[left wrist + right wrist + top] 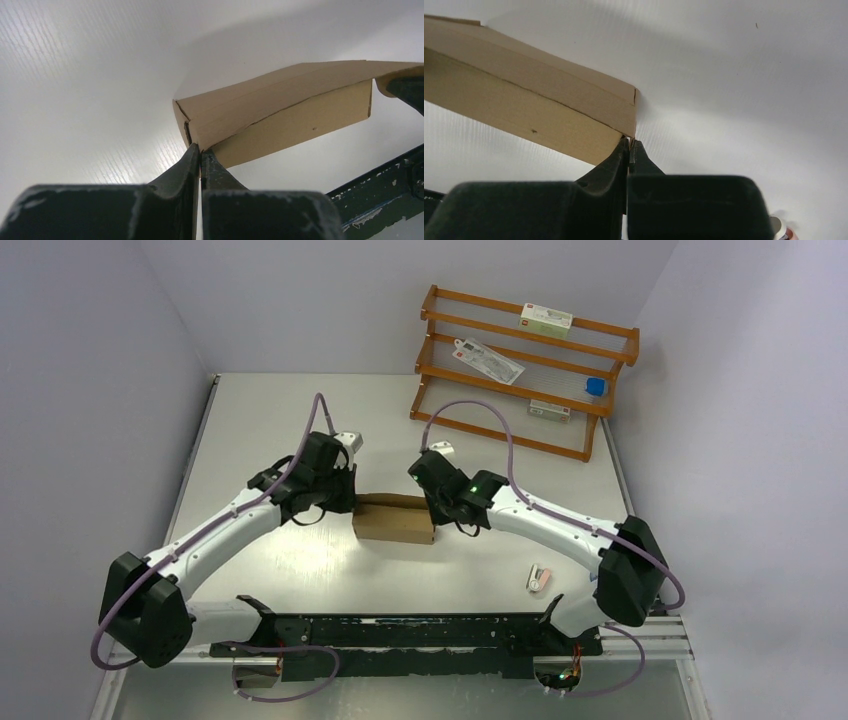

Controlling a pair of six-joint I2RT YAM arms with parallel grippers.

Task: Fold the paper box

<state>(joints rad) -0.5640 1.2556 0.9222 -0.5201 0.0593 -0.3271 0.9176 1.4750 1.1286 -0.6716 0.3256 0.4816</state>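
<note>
The paper box (394, 520) is a plain brown cardboard carton in the middle of the table, between my two arms. My left gripper (345, 502) is shut on its left end; in the left wrist view the black fingertips pinch a thin cardboard edge at the box (280, 112) corner, at the gripper (201, 150). My right gripper (436, 508) is shut on the right end. In the right wrist view the jaws clamp a thin edge of the box (529, 107) at the gripper (630, 142). The right fingertip (407, 90) shows at the far end of the left wrist view.
An orange wooden rack (525, 370) stands at the back right with small packets and a blue item on it. A small white and pink object (539, 578) lies on the table near the right arm's base. A black rail (420, 630) runs along the near edge.
</note>
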